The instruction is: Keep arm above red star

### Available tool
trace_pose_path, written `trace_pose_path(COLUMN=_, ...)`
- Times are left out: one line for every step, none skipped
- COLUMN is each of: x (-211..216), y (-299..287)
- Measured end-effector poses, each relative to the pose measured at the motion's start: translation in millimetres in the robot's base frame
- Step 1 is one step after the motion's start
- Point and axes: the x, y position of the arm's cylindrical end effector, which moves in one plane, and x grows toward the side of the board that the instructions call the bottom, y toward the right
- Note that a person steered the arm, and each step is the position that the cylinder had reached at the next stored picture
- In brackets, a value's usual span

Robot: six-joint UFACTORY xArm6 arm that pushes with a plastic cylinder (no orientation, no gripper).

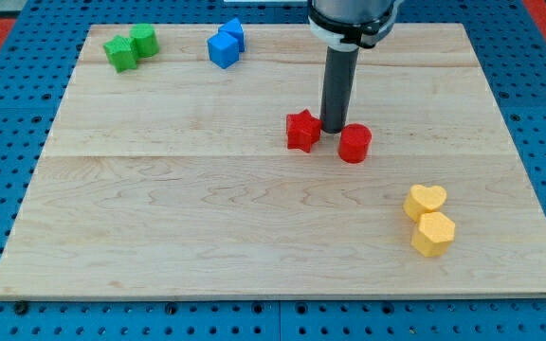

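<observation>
In the camera view, the arm carried no jaws at all, so there was no open or closed state to report; it ended in a dark rod whose tip rested on the wooden table. The tip stood in the narrow gap between the red star, just beside it toward the view's left, and the red cylinder, just beside it toward the view's right and slightly lower.

Judged from this, the step in hand was settling the tip over the star, and it was close but not quite there. The next move would call for a short slide toward the view's left, gentle enough not to shove the star away.

No containers showed anywhere. Well apart from the tip sat two green blocks and two blue blocks toward the view's top left, and a yellow heart touching a yellow hexagon toward the view's bottom right.
</observation>
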Motion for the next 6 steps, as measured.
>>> trace_pose_path(x=16, y=27)
trace_pose_path(x=36, y=53)
trace_pose_path(x=45, y=66)
trace_pose_path(x=43, y=63)
trace_pose_path(x=5, y=60)
trace_pose_path(x=-49, y=32)
